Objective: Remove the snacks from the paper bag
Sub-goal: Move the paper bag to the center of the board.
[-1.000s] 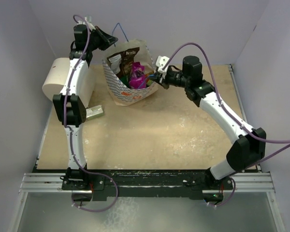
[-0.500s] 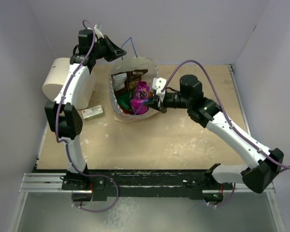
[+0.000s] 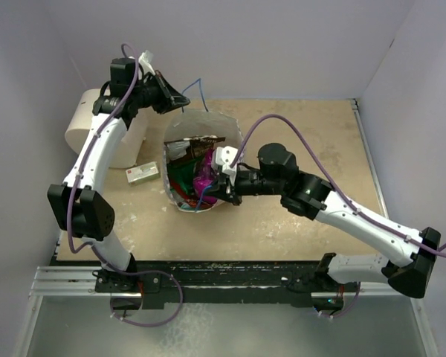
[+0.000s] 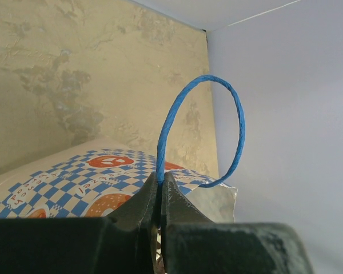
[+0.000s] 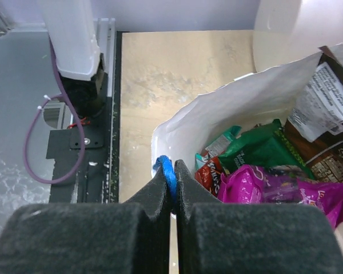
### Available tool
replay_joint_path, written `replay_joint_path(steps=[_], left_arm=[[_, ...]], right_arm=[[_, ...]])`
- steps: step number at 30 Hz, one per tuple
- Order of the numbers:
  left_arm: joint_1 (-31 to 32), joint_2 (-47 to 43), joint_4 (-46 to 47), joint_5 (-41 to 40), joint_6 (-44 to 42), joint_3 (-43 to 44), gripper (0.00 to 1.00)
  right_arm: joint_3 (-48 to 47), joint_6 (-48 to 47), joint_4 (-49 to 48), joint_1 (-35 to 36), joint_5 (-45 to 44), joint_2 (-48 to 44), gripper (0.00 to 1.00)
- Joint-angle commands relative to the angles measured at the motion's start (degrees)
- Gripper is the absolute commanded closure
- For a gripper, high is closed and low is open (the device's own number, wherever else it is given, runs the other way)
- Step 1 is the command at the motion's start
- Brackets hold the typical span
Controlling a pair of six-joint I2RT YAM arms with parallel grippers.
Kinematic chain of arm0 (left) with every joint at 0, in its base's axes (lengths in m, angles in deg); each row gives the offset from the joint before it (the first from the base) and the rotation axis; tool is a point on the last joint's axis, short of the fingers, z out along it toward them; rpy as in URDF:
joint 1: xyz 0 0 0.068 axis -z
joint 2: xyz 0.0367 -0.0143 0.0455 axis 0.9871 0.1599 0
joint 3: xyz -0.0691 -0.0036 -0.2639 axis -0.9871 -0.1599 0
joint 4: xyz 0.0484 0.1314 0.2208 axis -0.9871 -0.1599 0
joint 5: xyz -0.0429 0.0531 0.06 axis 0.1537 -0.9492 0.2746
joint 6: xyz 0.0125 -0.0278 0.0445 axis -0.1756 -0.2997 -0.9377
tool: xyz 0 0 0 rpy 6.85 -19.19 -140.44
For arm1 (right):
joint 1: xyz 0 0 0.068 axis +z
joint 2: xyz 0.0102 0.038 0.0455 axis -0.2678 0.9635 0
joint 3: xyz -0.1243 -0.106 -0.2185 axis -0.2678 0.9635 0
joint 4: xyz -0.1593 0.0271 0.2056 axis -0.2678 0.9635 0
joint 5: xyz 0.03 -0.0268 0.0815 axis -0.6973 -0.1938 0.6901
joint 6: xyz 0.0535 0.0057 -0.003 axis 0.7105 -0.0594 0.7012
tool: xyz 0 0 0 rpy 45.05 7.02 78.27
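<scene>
paper bag (image 3: 175, 186): on the worktop, left of centre
snacks (image 3: 201, 167): inside the paper bag, piled together
cylinder (image 3: 82, 126): far left corner, left of the bag
box (image 3: 143, 174): between cylinder and bag
left gripper (image 4: 160, 181): behind the bag, on the far handle (image 4: 208, 77)
right gripper (image 5: 170, 188): at the bag's near rim, on the near handle (image 5: 167, 170)

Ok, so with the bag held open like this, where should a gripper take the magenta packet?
Probably by its crinkled upper edge, coming straight down through the open mouth. The magenta packet lies exposed on top of the other packets, and the walls of the paper bag close off any approach from the side.
</scene>
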Motion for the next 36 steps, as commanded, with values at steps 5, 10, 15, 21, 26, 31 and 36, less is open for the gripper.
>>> replay_joint_path(steps=[5,10,15,21,26,31,36], left_arm=[[0.06,-6.26,1.99,0.44,-1.48,0.59,1.00],[0.06,-6.41,1.44,-0.70,-1.85,0.54,1.00],[-0.03,-5.60,0.72,-1.14,-2.22,1.57,1.00],[-0.03,-3.28,-0.30,-2.21,-4.09,3.99,0.70],[-0.03,-1.33,-0.92,-3.17,-5.38,6.84,0.55],[-0.25,1.21,-4.94,-5.82,-8.89,14.10,0.37],[-1.43,2.75,-10.94,-8.44,-12.10,21.52,0.24]], right_arm=[[-5.34,2.26,-7.66,7.82,-5.77,2.91,1.00],[-7.52,2.02,-7.45,8.93,-7.17,5.38,1.00],[-6.76,1.15,-5.22,8.97,-11.90,3.99,0.87],[-5.44,-3.18,3.55,8.97,-16.34,-2.90,0.26],[-6.12,-9.14,13.24,8.82,-23.98,-9.05,0.06],[-7.71,-13.39,16.14,7.59,-32.99,-12.81,0.00],[-10.57,-14.11,11.89,-2.11,-30.53,-11.55,0.01]])
